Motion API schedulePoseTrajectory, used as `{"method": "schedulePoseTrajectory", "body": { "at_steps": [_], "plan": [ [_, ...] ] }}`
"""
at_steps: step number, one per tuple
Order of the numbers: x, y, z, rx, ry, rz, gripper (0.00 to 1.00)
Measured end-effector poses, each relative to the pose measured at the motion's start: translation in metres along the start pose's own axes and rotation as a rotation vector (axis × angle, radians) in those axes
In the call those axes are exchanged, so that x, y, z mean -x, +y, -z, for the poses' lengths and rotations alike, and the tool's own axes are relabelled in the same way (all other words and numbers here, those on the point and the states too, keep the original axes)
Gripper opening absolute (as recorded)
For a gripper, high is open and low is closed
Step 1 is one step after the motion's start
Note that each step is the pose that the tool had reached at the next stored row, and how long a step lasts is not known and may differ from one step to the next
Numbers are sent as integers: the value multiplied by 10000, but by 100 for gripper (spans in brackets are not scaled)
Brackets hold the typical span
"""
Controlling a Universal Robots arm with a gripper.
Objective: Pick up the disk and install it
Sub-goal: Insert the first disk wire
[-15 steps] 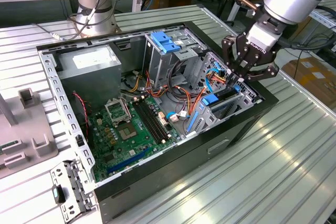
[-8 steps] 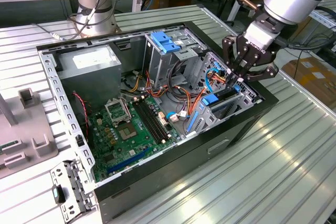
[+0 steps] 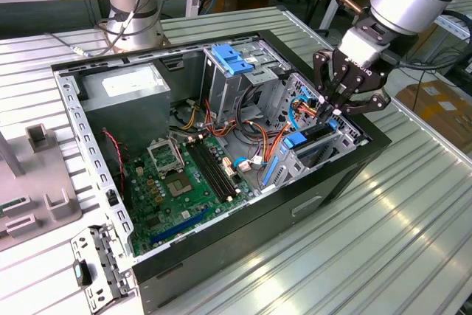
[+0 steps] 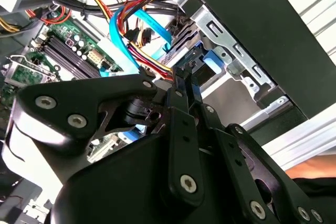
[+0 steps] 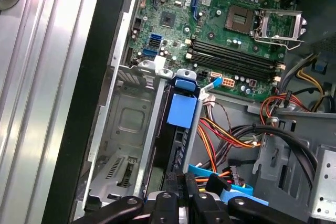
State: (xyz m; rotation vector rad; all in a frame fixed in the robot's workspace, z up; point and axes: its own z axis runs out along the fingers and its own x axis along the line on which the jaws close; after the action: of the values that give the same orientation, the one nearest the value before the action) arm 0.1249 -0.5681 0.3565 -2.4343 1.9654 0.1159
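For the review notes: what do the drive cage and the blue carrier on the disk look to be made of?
The drive cage looks like bare sheet metal, likely steel: dull grey, with stamped ribs, folded edges and punched slots. The disk stands on edge in the cage beside it; its carrier looks like moulded plastic: uniform blue, matte, with rounded tabs. The hand is closed on the disk's upper edge.

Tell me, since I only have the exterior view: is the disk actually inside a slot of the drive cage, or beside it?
Observer: In the first wrist view the disk stands on edge inside a slot of the drive cage, between its metal walls.
Operator: Where is the gripper along it?
Observer: The gripper is closed on the disk's end away from the motherboard.
Operator: Any cables nearby?
Observer: In the second wrist view a light-blue flat cable arches just beside the gripper; I cannot tell whether they touch.
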Motion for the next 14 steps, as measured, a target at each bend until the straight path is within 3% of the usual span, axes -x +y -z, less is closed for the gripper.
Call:
{"method": "schedulePoseTrajectory", "body": {
  "at_steps": [14],
  "plan": [
    [0,3,-5,-70,-42,-1091,17]
  ]
}}
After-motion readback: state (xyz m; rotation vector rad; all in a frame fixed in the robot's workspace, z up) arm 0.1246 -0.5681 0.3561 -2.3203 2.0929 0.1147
